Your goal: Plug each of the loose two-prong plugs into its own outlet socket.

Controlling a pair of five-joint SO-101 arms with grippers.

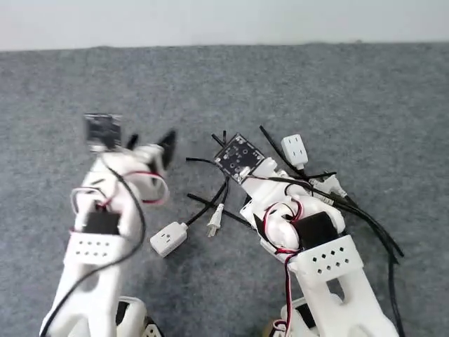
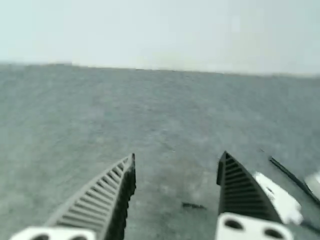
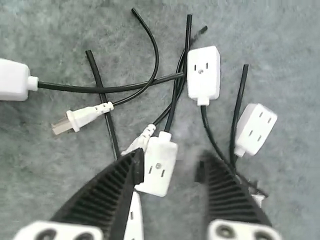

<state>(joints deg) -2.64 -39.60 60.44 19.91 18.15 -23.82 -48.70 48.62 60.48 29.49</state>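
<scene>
High view: the left tool (image 1: 151,146) hangs at nine o'clock from the cable tangle (image 1: 231,193), well apart from it. A two-prong plug (image 1: 215,222) lies loose at the tangle's seven o'clock, near an outlet socket (image 1: 168,239).

Left wrist view: its jaws gape wide over bare table (image 2: 150,110) and hold nothing, probably idle.

Right wrist view: the right tool (image 3: 170,161) is spread open and empty, poised over a second socket (image 3: 159,150), seemingly lined up to grasp it.

Grey carpet-like surface (image 1: 210,91) spreads under even light to a pale wall (image 1: 224,21).
</scene>
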